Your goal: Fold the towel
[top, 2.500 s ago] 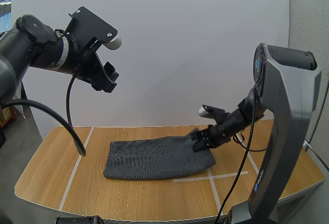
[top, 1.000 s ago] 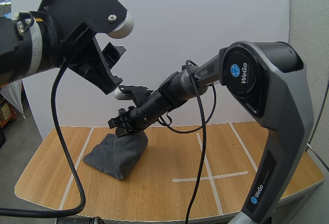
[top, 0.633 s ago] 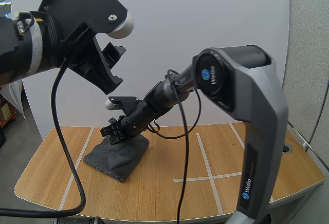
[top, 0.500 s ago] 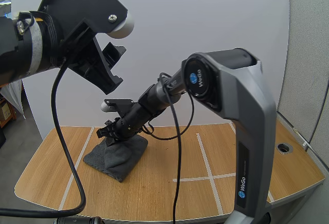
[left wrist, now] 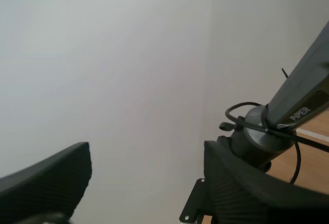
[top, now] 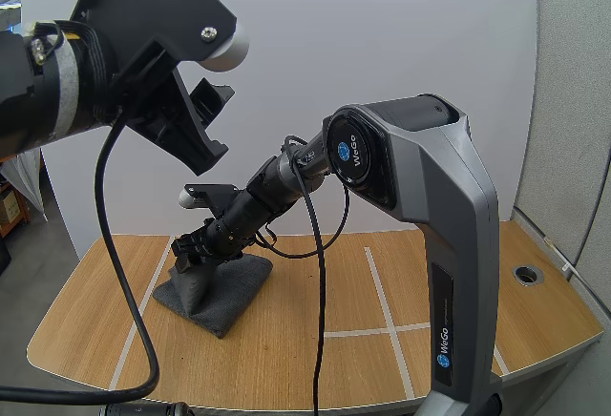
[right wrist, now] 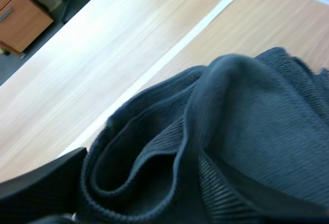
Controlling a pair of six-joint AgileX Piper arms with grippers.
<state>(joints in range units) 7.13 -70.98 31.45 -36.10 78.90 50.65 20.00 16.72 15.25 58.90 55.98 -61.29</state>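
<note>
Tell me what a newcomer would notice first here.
The right arm stretches across the table to its left side, the right tool down on a dark grey towel bunched into a thick fold; in the right wrist view its fingers stand apart around that fold. The left tool hangs open high above the table's left side, near the camera.
</note>
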